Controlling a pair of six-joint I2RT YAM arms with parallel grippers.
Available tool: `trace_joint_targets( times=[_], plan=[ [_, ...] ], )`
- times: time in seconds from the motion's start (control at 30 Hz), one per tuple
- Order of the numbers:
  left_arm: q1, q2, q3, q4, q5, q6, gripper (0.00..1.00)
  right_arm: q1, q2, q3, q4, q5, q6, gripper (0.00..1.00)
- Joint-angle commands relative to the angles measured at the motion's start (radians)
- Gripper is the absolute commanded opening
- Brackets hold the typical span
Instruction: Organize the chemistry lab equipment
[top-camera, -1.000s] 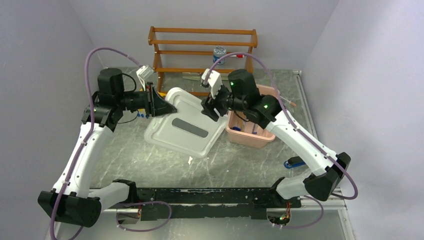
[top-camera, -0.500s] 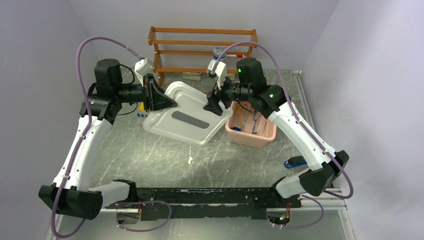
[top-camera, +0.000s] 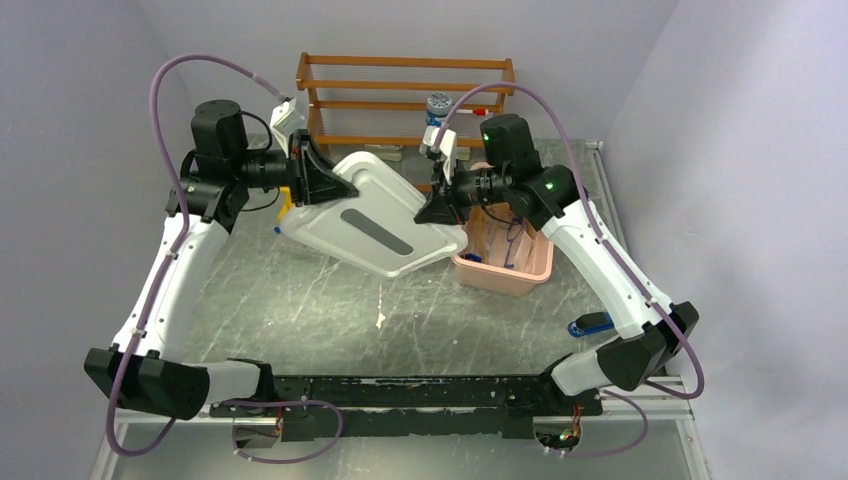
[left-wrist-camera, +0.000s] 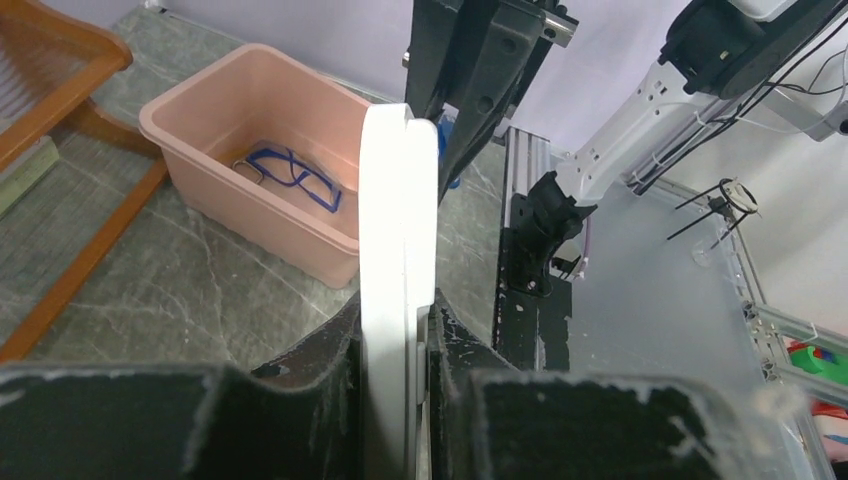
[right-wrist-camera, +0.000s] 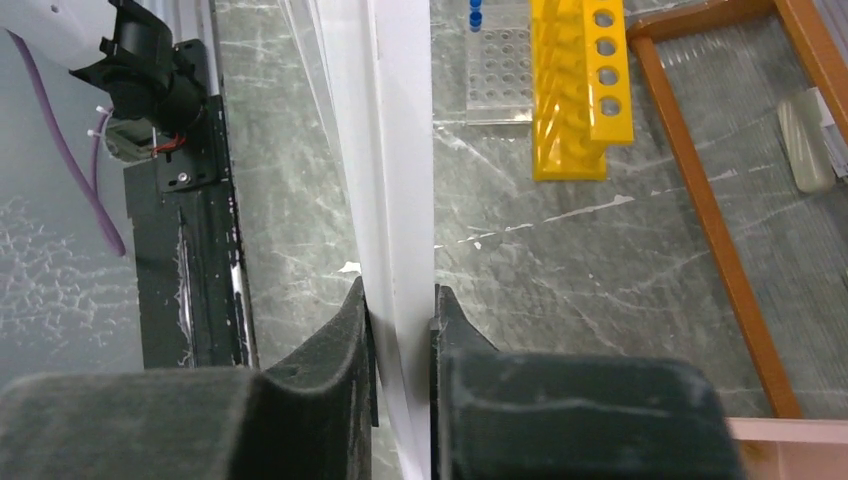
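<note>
While aloft, white lid (top-camera: 385, 212): long axis runs claw to claw.
Left claw (top-camera: 335, 195): clamped on left end.
Right claw (top-camera: 437, 212): clamped on right end, beside pink bin (top-camera: 500, 280).

You've got the lid (top-camera: 375, 215) up off the table, pinched at its left end by the left gripper (top-camera: 338, 190) and at its right end by the right gripper (top-camera: 428, 210), with the bin (top-camera: 530, 265) just to its right. Behind them stands the shelf (top-camera: 400, 88) with the jar (top-camera: 438, 104) on it. The test-tube rack (right-wrist-camera: 570, 90) sits on the table by the lid's left end, and the hand tool (top-camera: 590, 324) lies well right, near your right arm's base.
</note>
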Motion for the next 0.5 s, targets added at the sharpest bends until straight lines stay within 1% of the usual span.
trace_joint_targets(
  times=[0.0, 0.07, 0.1, 0.13, 0.2, 0.27, 0.37, 0.47],
  plan=[
    [0.002, -0.001, -0.008, 0.186, -0.084, -0.089, 0.15, -0.024, 0.006, 0.02, 0.019, 0.019, 0.097, 0.0],
    [0.002, -0.003, -0.014, 0.195, -0.125, -0.092, 0.39, -0.028, 0.006, 0.016, 0.011, 0.012, 0.105, 0.0],
    [0.003, -0.003, -0.013, 0.193, -0.146, -0.088, 0.55, -0.029, 0.0, 0.009, 0.011, 0.013, 0.111, 0.0],
    [0.002, -0.003, -0.009, 0.191, -0.177, -0.088, 0.66, -0.031, -0.009, -0.002, 0.013, 0.014, 0.119, 0.0],
    [0.003, -0.002, -0.002, 0.191, -0.234, -0.09, 0.81, -0.035, -0.031, -0.031, 0.019, 0.017, 0.137, 0.0],
    [0.002, 0.004, 0.017, 0.185, -0.305, -0.094, 0.88, -0.039, -0.054, -0.059, 0.017, 0.026, 0.16, 0.0],
    [0.003, 0.009, 0.038, 0.196, -0.415, -0.125, 0.91, -0.046, -0.092, -0.105, 0.032, 0.084, 0.221, 0.0],
    [0.002, 0.002, 0.044, 0.186, -0.518, -0.137, 0.93, -0.063, -0.145, -0.162, 0.069, 0.162, 0.318, 0.0]
  ],
)
